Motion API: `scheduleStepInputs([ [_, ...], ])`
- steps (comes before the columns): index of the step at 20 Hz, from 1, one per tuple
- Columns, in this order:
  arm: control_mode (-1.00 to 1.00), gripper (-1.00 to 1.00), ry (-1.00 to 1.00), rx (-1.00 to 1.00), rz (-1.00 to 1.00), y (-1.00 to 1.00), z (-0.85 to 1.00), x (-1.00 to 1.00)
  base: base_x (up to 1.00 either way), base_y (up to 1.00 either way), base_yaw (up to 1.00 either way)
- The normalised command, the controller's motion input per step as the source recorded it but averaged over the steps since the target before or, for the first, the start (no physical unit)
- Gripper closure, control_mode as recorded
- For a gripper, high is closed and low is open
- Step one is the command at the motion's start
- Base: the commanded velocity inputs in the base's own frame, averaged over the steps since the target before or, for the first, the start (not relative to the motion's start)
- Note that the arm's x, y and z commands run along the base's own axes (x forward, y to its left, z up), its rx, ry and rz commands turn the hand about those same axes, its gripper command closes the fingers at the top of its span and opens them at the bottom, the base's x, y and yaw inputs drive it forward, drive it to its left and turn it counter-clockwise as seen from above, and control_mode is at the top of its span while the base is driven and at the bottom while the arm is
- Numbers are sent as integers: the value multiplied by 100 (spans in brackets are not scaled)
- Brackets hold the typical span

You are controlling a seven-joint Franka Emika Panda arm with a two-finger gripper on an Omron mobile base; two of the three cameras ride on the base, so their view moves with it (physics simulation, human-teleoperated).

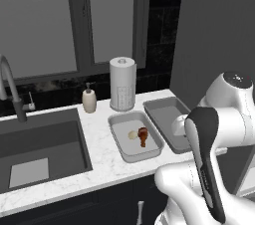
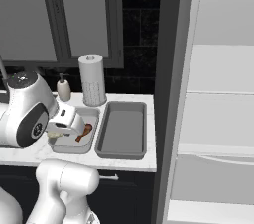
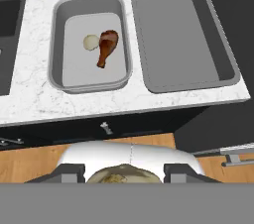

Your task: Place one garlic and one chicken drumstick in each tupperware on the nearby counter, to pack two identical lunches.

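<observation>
Two grey tupperware trays sit side by side on the white marbled counter (image 3: 30,99). The left tupperware (image 3: 57,44) holds a pale garlic (image 3: 90,42) and a brown chicken drumstick (image 3: 106,47), touching each other. The right tupperware (image 3: 225,64) has nothing in it. My gripper (image 3: 124,173) hangs in front of the counter's edge, nearer me than both trays. It is shut on a second garlic (image 3: 118,176), a pale bulb between the two dark fingertips. From the right base camera the gripper (image 2: 58,131) shows over the left tupperware (image 2: 74,144).
A paper-towel roll (image 1: 122,83) and a soap dispenser (image 1: 89,99) stand behind the trays. The dark sink (image 1: 40,149) with its faucet (image 1: 10,89) lies to the left. An open white fridge (image 2: 218,119) stands to the right. Dark cabinets with silver handles (image 3: 105,128) run below the counter.
</observation>
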Motion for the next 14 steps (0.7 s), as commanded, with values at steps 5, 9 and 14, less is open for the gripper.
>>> scheduleStepInputs([
  [5, -100, 100, 0, -1, -6, -4, -42, 75, 0, 0, 0],
  [9, -100, 100, 0, 0, -8, -7, -39, 84, 0, 0, 0],
  [14, -100, 100, 6, 0, -5, -37, -25, 73, 0, 0, 0],
])
